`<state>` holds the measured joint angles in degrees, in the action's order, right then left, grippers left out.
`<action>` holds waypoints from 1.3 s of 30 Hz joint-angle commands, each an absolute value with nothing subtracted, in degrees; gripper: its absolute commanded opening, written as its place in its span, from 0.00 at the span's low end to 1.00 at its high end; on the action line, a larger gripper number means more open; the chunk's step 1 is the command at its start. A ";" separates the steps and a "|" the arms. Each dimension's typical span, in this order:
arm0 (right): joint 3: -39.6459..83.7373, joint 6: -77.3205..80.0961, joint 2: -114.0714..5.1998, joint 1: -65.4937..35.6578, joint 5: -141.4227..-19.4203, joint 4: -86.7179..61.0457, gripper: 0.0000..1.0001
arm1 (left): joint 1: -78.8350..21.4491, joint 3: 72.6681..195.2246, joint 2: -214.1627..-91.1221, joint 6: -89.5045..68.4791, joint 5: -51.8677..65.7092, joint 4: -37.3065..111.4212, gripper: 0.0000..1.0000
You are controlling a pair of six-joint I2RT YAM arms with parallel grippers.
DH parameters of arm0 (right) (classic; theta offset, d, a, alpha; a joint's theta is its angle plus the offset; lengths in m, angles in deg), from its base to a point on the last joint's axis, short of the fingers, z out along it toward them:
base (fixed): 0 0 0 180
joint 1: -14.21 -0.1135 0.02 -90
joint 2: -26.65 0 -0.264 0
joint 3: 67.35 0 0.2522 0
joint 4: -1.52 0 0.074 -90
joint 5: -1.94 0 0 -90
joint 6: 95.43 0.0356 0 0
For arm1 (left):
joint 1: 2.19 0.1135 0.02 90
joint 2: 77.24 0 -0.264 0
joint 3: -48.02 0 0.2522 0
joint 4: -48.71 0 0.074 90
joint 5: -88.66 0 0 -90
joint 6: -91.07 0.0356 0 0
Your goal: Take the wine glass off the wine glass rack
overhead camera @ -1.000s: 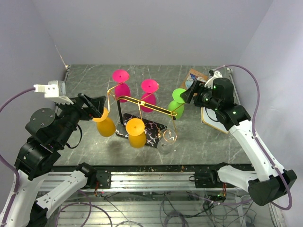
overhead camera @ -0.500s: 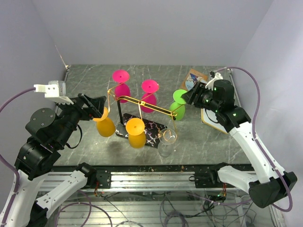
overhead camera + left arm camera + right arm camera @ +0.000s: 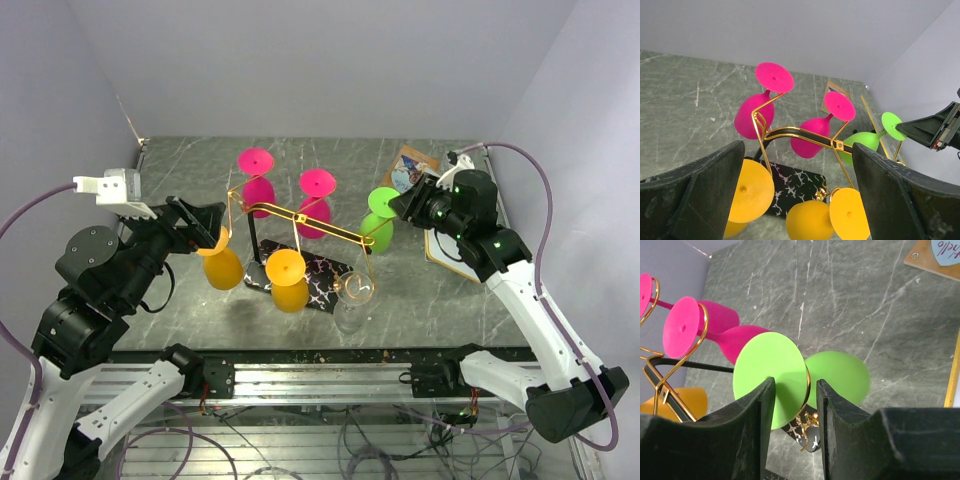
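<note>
Right wrist view: green wine glass [image 3: 840, 376] hanging foot-up, bowl-down on the outermost right-hand scroll hook of the wine glass rack [image 3: 300, 222], next to the pink glasses [image 3: 740, 337] on the rack's far arms. Looks like smooth, opaque plastic or coated glass. Probably light and stiff, with little to weigh on the wrist, but slick and round everywhere, so apt to twist or slip under a loose pinch. Best taken, by this judgement, across the flat foot disc [image 3: 765, 362] or on the thin stem just beneath it, never on the wide bowl. Then to be eased outward through the hook's open end rather than pulled straight down, given the gold wire curled close against the foot. Worth treating as breakable all the same.

Right gripper [image 3: 794, 385] unclenched, holding nothing, jaws parted narrowly. Between the jaws: the foot's right edge and the hook wire, with the bowl off behind the right finger. Just beside the foot on the rack's right side in the top view; touching or not, impossible to say. Left gripper [image 3: 795, 150] spread wide and likewise bare, on the rack's left side by an orange glass [image 3: 750, 190].
</note>
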<state>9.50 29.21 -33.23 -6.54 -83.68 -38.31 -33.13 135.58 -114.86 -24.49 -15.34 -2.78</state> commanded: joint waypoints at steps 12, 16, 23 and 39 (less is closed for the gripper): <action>8.51 28.00 -31.93 -5.76 -85.70 -42.02 0.23 | -32.74 137.71 -115.97 -25.23 -14.01 -2.84 0.99; 8.40 28.09 -31.87 -5.69 -85.92 -42.03 0.21 | -32.78 137.88 -115.95 -25.33 -13.99 -2.93 0.99; 12.12 24.18 -31.59 -5.66 -86.85 -44.75 0.32 | -32.78 138.20 -116.15 -25.28 -13.78 -3.15 0.99; 28.90 -2.94 -34.91 -8.91 -81.48 -54.35 0.64 | -32.78 137.89 -116.45 -24.75 -13.25 -2.69 0.99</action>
